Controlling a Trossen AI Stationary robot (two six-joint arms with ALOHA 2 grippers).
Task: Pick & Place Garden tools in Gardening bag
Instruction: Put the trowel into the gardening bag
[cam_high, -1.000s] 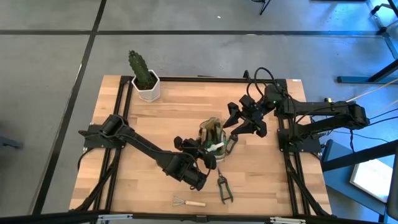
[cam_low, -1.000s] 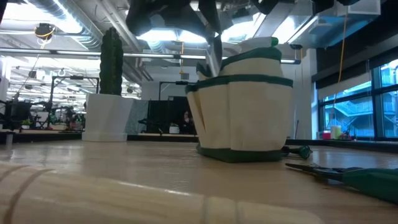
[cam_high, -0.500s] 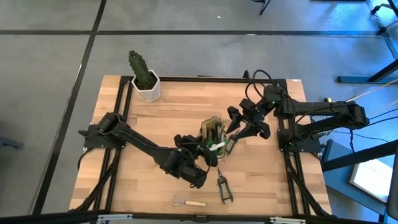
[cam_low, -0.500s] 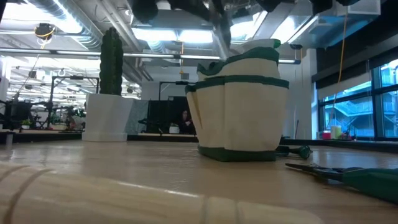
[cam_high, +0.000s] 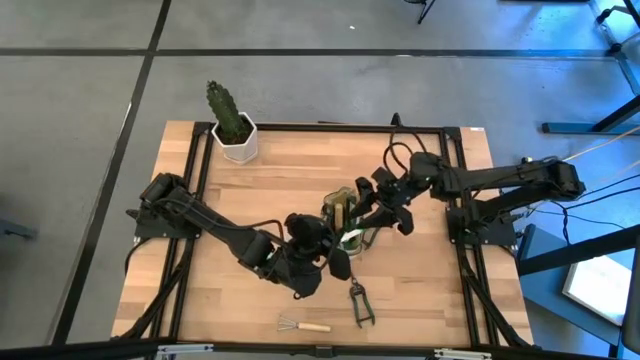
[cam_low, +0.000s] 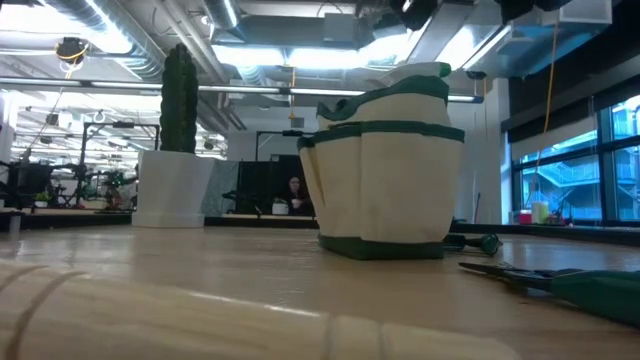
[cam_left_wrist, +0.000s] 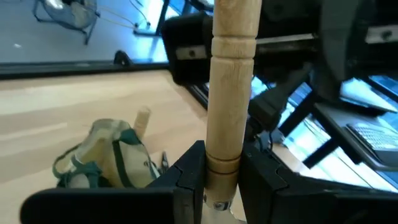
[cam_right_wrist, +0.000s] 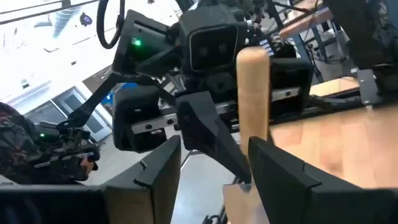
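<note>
While the left gripper (cam_left_wrist: 217, 171) is clamping the lower end of a wooden-handled tool (cam_left_wrist: 231, 74) above the middle of the desk (cam_high: 270, 190), with the handle standing up between its fingers, the right gripper (cam_right_wrist: 214, 165) is reaching in from the right edge with its fingers spread apart on either side of a wooden handle (cam_right_wrist: 254, 93); I cannot tell whether they are touching it. Both are crowding over the cream-and-green bag (cam_high: 342, 212), which is sitting upright near the desk's centre with handles already poking out of its mouth.

The main risk, as I judge it, is that the two arms are working too close together: a finger may catch the bag's soft rim or a loop handle and tip or drag the bag. If the left gripper lets go before the right one has a firm hold, the tool may fall beside the bag instead of into it. The tool's metal end is clear of the tools already inside.

The dark shears (cam_high: 360, 303) and the small wire rake (cam_high: 302, 324) are lying near the desk's front edge, not yet bagged. The cactus (cam_high: 227, 113) in its white pot is standing at the far left corner, well apart
</note>
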